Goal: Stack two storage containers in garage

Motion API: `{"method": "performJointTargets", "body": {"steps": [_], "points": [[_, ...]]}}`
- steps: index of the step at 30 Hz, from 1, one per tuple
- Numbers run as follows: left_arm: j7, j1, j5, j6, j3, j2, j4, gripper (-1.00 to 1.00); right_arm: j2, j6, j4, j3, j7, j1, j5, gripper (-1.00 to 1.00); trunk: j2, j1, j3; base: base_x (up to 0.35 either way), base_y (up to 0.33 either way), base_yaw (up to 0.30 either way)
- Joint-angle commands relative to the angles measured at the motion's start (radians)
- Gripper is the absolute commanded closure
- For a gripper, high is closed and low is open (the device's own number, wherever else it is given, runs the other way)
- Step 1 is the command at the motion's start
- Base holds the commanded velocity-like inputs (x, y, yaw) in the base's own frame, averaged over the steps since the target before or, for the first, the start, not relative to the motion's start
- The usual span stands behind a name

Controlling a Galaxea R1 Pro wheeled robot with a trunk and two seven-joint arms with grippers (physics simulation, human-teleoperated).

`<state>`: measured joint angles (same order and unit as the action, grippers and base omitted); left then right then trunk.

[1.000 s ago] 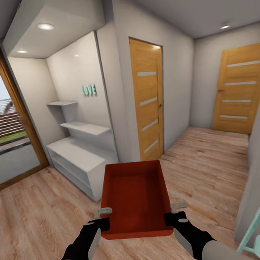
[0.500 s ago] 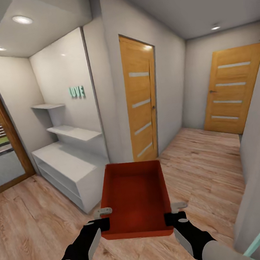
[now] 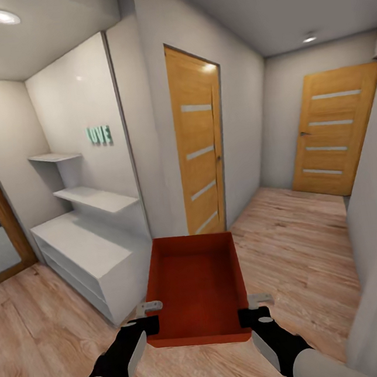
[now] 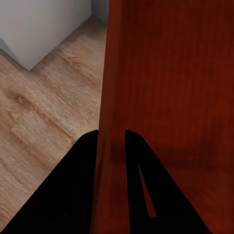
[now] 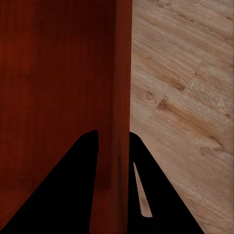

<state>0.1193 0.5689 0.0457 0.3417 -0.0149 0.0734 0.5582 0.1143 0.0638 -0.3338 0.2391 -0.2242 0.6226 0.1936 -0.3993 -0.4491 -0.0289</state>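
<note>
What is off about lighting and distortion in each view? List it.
Head view: wide-angle bowing of walls, bright ceiling spotlights, storage container evenly lit. Left wrist view: left gripper's fingers pure black silhouettes, container wall soft. Right wrist view: right gripper's fingers equally black, wood floor sharp.

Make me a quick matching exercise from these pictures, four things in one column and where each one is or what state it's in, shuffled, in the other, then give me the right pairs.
Things:
1. storage container
2. LOVE sign
3. left gripper
4. far wooden door

Places or states:
A. open, at the end of the hallway
B. on the white wall above the shelves
C. held up over the wood-plank floor, empty inside
D. clamped on the container's side wall

Pairs: 1-C, 2-B, 3-D, 4-A
</note>
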Motion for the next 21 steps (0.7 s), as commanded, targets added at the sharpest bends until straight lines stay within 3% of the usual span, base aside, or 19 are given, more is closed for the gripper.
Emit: {"method": "performJointTargets", "body": {"steps": [1, 8, 21], "points": [[0.046, 0.000, -0.020, 0.008, 0.019, -0.004, 0.003, 1.00, -0.018, 0.005, -0.002, -0.012, -0.010, 0.000, -0.001, 1.00, -0.001, -0.001, 0.000, 0.323, 0.000, -0.002], [0.046, 0.000, -0.020, 0.008, 0.019, -0.004, 0.003, 1.00, -0.018, 0.005, -0.002, -0.012, -0.011, 0.000, -0.001, 1.00, -0.001, -0.001, 0.000, 0.323, 0.000, -0.038], [0.046, 0.000, -0.020, 0.008, 0.019, -0.004, 0.003, 1.00, -0.015, 0.006, -0.002, -0.011, -0.011, 0.000, -0.002, 1.00, -0.001, -0.001, 0.000, 0.323, 0.000, -0.224]]}}
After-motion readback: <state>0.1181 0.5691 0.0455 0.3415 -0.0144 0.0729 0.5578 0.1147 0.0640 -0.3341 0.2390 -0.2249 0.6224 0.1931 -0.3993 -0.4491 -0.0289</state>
